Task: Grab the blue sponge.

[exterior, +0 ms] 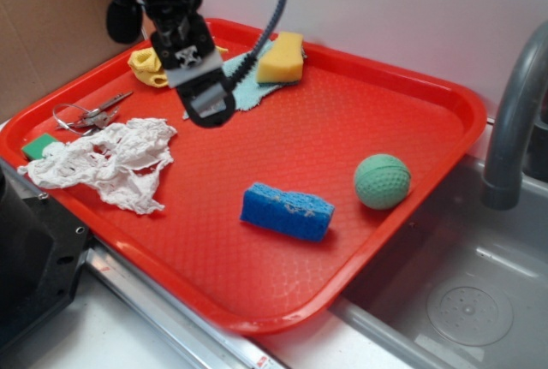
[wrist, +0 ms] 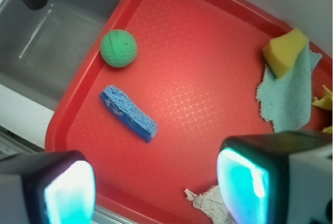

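Nothing of the grab is done yet, as I judge it: the bright blue rectangular porous sponge (exterior: 287,211) lies untouched on the red plastic tray (exterior: 402,86), a little way in from the tray's near rim, flat on its long side. Just beside it, toward the metal sink (exterior: 479,300), sits the green dimpled ball (exterior: 382,181), apart from the sponge and not touching it. Further up the tray from the sponge, off to its left, lies the crumpled white lacy cloth (exterior: 116,159), with a small flat green block (exterior: 38,145) and a bunch of metal keys (exterior: 90,116) beyond that. My black gripper (exterior: 205,99) hangs above the tray's near half, well apart from the sponge, over bare tray between it and the white cloth. My wrist view shows both pads spread wide with bare tray between them, so I am open and hold nothing; my fingertips hang clear above the cloth. Farthest back from the sponge rest the yellow sponge block (exterior: 282,58) and a yellow crumpled rag (exterior: 147,66). What is left for me is everything: travel across to the sponge, line up across its narrow width, descend and close.
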`<control>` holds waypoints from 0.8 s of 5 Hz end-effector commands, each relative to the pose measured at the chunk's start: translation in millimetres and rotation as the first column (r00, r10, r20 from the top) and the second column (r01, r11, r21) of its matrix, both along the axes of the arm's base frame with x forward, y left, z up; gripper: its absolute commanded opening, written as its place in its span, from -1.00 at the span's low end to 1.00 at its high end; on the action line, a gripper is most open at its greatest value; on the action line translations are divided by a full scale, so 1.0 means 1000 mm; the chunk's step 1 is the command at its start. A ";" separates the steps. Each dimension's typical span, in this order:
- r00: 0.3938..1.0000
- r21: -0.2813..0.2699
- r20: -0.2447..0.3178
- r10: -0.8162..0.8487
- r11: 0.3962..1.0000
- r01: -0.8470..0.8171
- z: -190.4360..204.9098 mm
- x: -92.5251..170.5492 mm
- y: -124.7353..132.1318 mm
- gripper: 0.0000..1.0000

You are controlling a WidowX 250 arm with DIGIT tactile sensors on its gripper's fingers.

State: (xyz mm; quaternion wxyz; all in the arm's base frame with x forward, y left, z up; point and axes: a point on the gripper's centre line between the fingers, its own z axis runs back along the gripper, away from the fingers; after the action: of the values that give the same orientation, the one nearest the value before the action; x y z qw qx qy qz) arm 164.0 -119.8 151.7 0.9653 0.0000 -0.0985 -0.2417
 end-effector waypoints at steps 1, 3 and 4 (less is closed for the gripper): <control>0.927 -0.071 -0.052 -0.372 0.927 0.368 -0.093 0.014 -0.017 1.00; 0.860 -0.069 -0.005 -0.511 0.858 0.509 -0.114 0.023 -0.033 1.00; 0.853 -0.036 -0.021 -0.521 0.853 0.520 -0.108 0.026 -0.044 -1.00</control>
State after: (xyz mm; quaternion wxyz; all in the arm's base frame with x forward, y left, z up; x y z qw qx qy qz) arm 188.2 -155.6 35.3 0.8673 -0.0437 -0.0667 -0.4914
